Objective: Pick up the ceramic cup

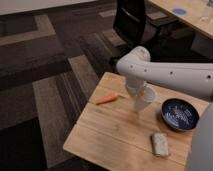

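Note:
The ceramic cup [144,101] is a small white handleless cup held above the wooden table [115,135], between an orange carrot and a dark blue bowl. It looks slightly tilted. My gripper [139,92] comes down from the white arm [170,75] that reaches in from the right. The gripper sits right at the cup's rim and grips it on the left. The cup's lower body shows below the gripper.
An orange carrot [107,99] lies left of the cup. A wide dark blue bowl [180,114] stands to its right. A pale flat packet [160,144] lies near the front edge. A black office chair [134,25] and another desk [192,17] stand behind.

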`<state>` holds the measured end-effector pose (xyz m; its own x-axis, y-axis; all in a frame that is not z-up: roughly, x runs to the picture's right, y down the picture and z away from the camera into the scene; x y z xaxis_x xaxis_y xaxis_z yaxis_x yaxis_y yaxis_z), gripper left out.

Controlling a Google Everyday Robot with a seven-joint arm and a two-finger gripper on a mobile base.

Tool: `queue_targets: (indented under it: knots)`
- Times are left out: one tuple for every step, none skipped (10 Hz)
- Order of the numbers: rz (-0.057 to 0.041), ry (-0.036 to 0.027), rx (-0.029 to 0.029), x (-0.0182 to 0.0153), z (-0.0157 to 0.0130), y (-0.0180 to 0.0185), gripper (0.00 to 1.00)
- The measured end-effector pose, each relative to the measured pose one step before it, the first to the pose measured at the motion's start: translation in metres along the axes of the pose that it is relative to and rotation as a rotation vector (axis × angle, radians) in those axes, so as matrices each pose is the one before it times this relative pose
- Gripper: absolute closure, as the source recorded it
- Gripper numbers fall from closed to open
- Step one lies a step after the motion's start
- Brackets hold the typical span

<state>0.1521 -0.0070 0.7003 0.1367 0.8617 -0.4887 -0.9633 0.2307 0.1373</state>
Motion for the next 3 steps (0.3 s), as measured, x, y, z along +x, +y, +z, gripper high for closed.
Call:
queue_targets:
  knots:
    - [0.00222, -0.00473, -0.00146, -0.00126, -0.00247, 0.00022, 1.0]
    - [0.00024, 0.00206, 0.00066, 0.00064, 0.00083, -0.00031, 1.0]
    - [-0.00001, 0.00056, 0.00041, 0.0001, 0.00035, -0.00012, 1.0]
